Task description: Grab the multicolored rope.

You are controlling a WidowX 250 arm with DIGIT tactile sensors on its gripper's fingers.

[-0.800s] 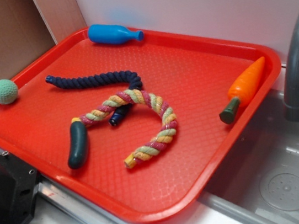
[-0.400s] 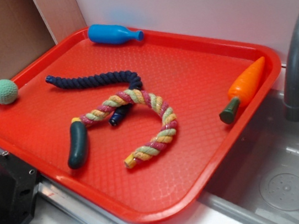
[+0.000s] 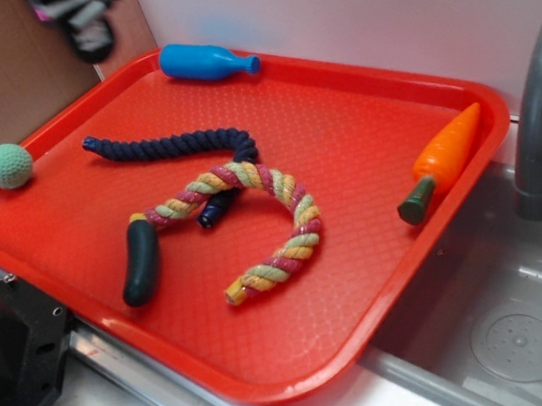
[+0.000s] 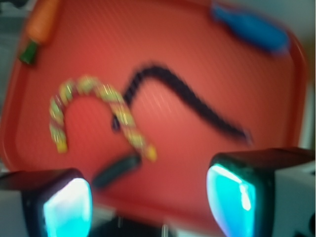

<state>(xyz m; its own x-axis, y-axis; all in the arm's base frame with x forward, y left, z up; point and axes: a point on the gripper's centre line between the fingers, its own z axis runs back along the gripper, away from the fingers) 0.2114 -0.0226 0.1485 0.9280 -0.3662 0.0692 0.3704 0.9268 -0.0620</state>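
Note:
The multicolored rope [image 3: 297,204], twisted in pink, yellow, pale green and cream, lies in a curve at the middle of the red tray [image 3: 360,120]. One of its ends crosses over a dark navy rope [image 3: 162,146]. My gripper [image 3: 85,27] shows as a blur at the top left, high above the tray's far left corner and well away from the rope. In the wrist view the rope [image 4: 118,106] lies far below, left of centre. The gripper [image 4: 150,202] is open, with nothing held between its teal pads [image 4: 232,197].
On the tray also lie a blue bowling pin [image 3: 201,61] at the back, a dark green cucumber [image 3: 141,262] touching the rope's left end, and an orange carrot [image 3: 442,161] on the right rim. A green ball [image 3: 7,165] sits at the left edge. A faucet [image 3: 541,114] and sink [image 3: 511,331] stand to the right.
The gripper has come into the exterior view at the top left, where it did not show before. Nothing on the tray has moved.

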